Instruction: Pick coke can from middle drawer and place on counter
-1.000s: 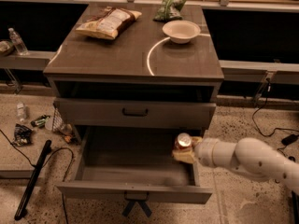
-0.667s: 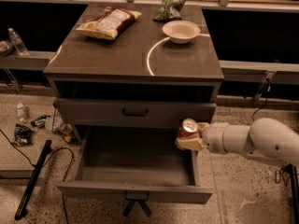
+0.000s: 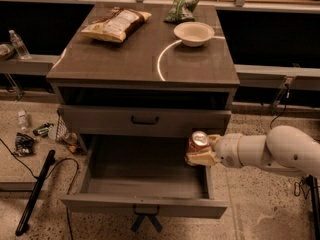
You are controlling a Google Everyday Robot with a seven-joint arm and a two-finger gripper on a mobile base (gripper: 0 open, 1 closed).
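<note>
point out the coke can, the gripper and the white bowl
coke can (image 3: pixel 199 139): camera view, its silver top
gripper (image 3: pixel 202 155): camera view, between the fingertips clamping the can, over the right side of the middle drawer (image 3: pixel 145 205)
white bowl (image 3: pixel 194 33): camera view, its inner hollow

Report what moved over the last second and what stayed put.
The gripper, shut on the coke can, raised it from lower at the right side of the middle drawer to just below the upper drawer front, and the arm rose with it. Most of the lift came early. The drawer stayed open, and the white bowl and both snack bags on the counter did not move.
</note>
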